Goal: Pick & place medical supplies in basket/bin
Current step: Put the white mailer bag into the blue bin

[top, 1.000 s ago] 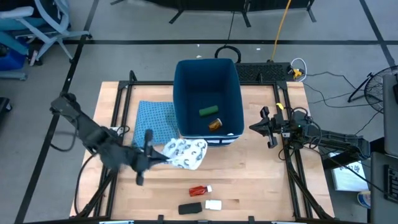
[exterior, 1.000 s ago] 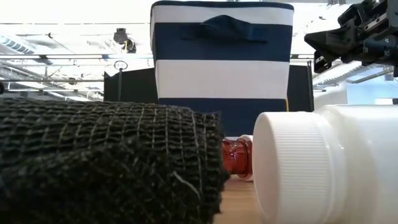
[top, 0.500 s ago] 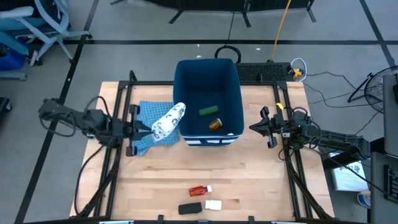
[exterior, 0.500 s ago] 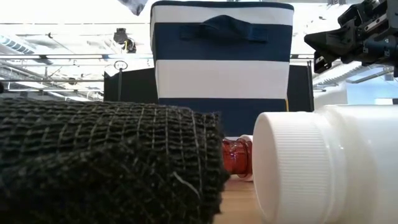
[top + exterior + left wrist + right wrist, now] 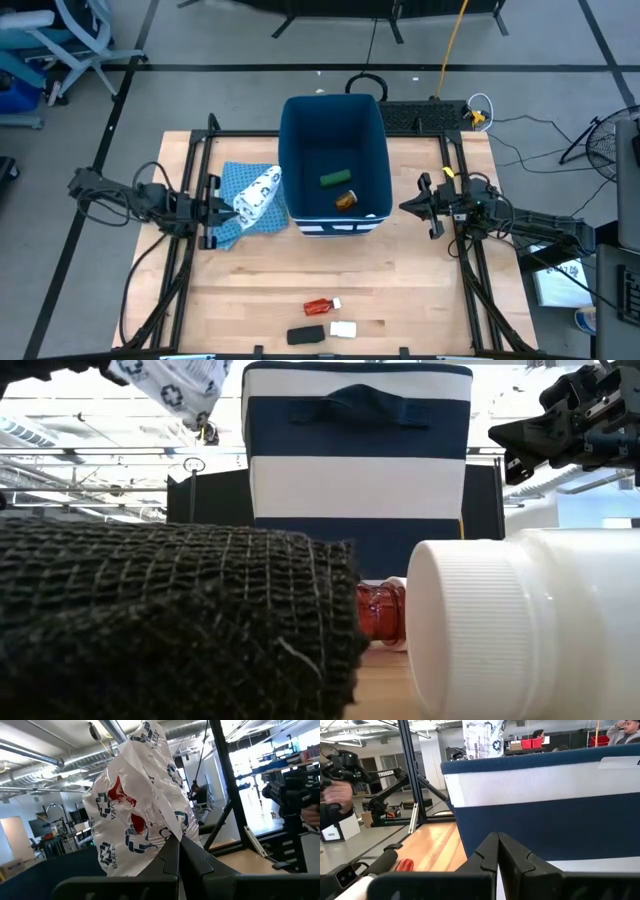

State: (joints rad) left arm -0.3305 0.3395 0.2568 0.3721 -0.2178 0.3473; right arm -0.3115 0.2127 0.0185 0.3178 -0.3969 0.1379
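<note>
My left gripper (image 5: 228, 206) is shut on the white packet with dark print (image 5: 258, 194), held in the air over the blue patterned cloth (image 5: 236, 182), just left of the dark-blue bin (image 5: 335, 120). The packet also shows in the low view (image 5: 176, 384) and the left wrist view (image 5: 140, 805). In the bin lie the green oblong (image 5: 333, 179) and the orange pill bottle (image 5: 344, 200). Near the table's near edge lie the red piece (image 5: 318, 305), the black oblong (image 5: 306, 335) and the small white block (image 5: 343, 329). My right gripper (image 5: 410, 207) waits shut, right of the bin. My left gripper pinches the packet's crumpled lower edge (image 5: 172, 836) between its two fingers. The fingers lie about level and come from the table's left. The packet is lifted clear of the table and cloth, and stands out beyond the fingertips.
The bin's white-striped wall (image 5: 560, 780) fills the right wrist view, close ahead of the fingers. Black frame rails (image 5: 212, 160) run along both sides of the table. Bare wood (image 5: 330, 260) lies between the bin and the near items.
My left gripper has moved the packet from in front of the bin. It carried it down, toward the far edge and to the left, over the blue cloth. In the last half second the packet drifted slightly farther left. The right arm kept still.
</note>
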